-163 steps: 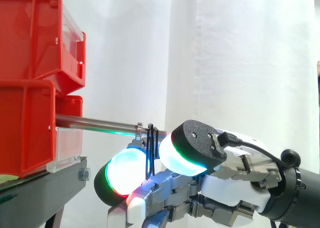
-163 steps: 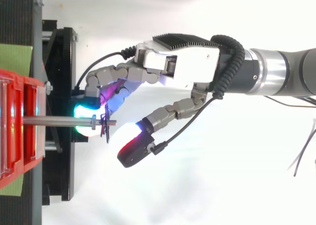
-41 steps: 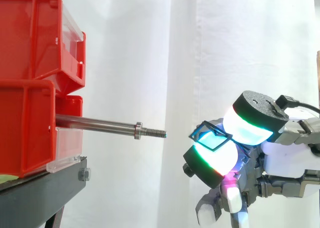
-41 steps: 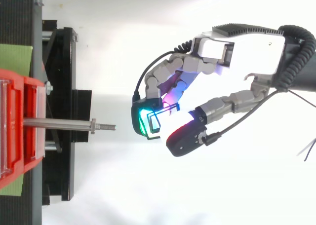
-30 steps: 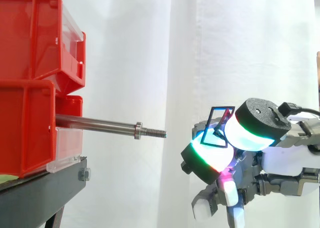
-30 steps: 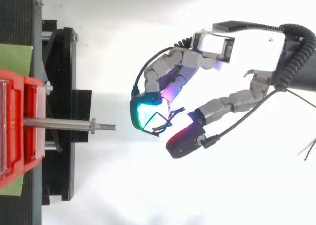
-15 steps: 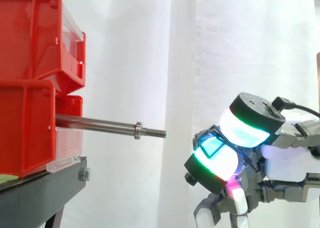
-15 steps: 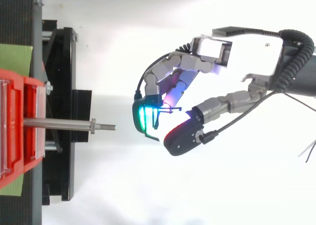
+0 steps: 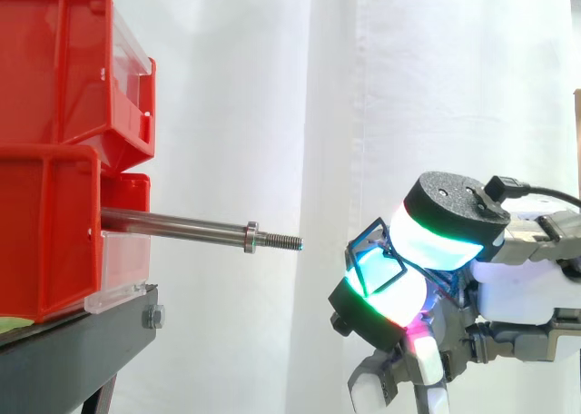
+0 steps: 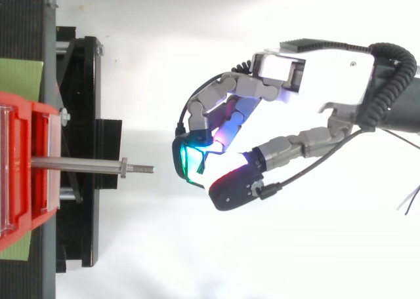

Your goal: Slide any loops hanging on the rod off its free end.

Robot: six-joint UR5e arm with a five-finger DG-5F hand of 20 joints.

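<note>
A bare steel rod point(image 9: 177, 225) sticks out to the right from the red bins point(image 9: 50, 151), ending in a threaded tip point(image 10: 141, 169) with a collar behind it. Nothing hangs on it. My hand point(image 10: 315, 82) floats to the right of the free end, a short gap away and slightly lower in the side view. Its thumb and a finger pinch a thin black wire loop point(image 9: 372, 251) between their glowing pads point(image 9: 427, 237). The loop is partly hidden by the pads.
The red bins sit on a black stand point(image 9: 73, 350) at the left, with a green strip point(image 10: 20, 79) on it. A white curtain hangs behind. Open room lies between the rod tip and my hand.
Some seconds ago the loop hung near the rod's tip with my hand around it. Now it is off the rod. Over the last second the pinched loop shifted and my hand edged slightly left.
</note>
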